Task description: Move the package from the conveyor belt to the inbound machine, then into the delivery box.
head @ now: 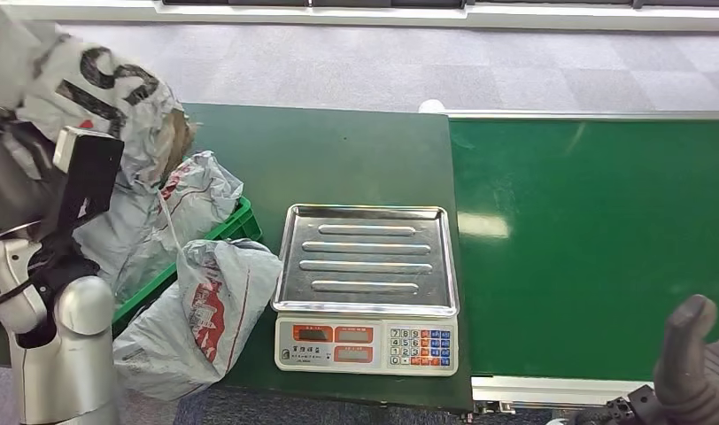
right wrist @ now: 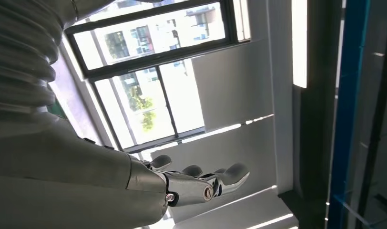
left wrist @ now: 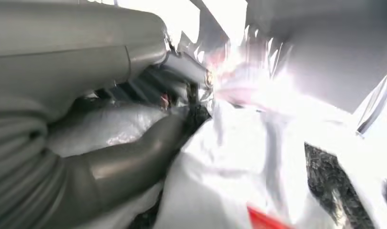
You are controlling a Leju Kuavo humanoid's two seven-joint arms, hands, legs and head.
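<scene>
At upper left, the left hand (left wrist: 134, 157) grips a grey package (head: 99, 93) above the green box (head: 236, 226); the right hand (right wrist: 201, 183), lower right, lies open, holding nothing.

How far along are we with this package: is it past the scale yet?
Looks past it: the scale's tray and the conveyor belt carry nothing. In hand: the left hand grips a grey package raised over the green delivery box, which already holds other packages. Left: release it there. The right hand is open, holding nothing.
</scene>
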